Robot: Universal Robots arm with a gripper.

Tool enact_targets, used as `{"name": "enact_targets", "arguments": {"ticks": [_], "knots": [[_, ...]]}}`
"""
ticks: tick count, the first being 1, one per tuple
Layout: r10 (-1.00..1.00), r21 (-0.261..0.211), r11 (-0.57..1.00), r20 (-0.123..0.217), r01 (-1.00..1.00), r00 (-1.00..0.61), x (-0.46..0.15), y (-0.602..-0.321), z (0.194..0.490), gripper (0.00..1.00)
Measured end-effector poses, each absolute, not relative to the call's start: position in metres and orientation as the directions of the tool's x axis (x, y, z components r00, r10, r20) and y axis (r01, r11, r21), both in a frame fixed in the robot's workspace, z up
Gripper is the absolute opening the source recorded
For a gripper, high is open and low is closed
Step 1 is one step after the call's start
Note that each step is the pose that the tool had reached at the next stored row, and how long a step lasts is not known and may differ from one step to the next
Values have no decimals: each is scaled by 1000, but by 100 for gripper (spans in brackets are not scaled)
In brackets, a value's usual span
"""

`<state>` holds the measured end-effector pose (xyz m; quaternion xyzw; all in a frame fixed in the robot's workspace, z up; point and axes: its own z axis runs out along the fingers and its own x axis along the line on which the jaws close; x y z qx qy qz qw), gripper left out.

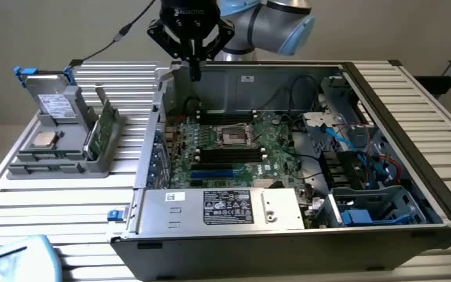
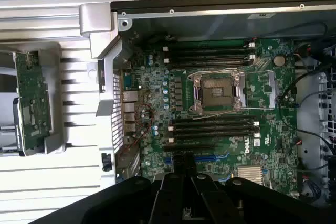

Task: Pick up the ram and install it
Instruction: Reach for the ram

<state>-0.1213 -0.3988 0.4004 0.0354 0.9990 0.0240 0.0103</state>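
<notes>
The ram (image 1: 100,126) is a thin green stick standing on edge in a grey holder (image 1: 33,167), on the exterior view's left, outside the computer case. In the wrist view the ram (image 2: 31,100) sits well off to the side of my fingers. My gripper (image 1: 195,71) hangs above the case's back left corner, over the motherboard (image 1: 269,144), apart from the ram. Its dark fingers (image 2: 184,163) are shut together with nothing between them. Black memory slots (image 2: 212,127) lie empty on the board, beside the processor socket (image 2: 216,92).
The open case's walls (image 1: 413,147) ring the motherboard. A silver box with a label (image 1: 225,208) covers the case's front. Cables and blue connectors (image 1: 351,147) crowd the exterior view's right. A small silver processor chip (image 1: 45,139) rests on the grey holder. A slatted table (image 1: 53,205) lies beneath.
</notes>
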Motion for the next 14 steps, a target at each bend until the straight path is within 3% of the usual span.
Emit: {"name": "enact_targets", "arguments": {"ticks": [14], "knots": [[71,49,996,-18,70,-997,-126,-398,401,11]]}}
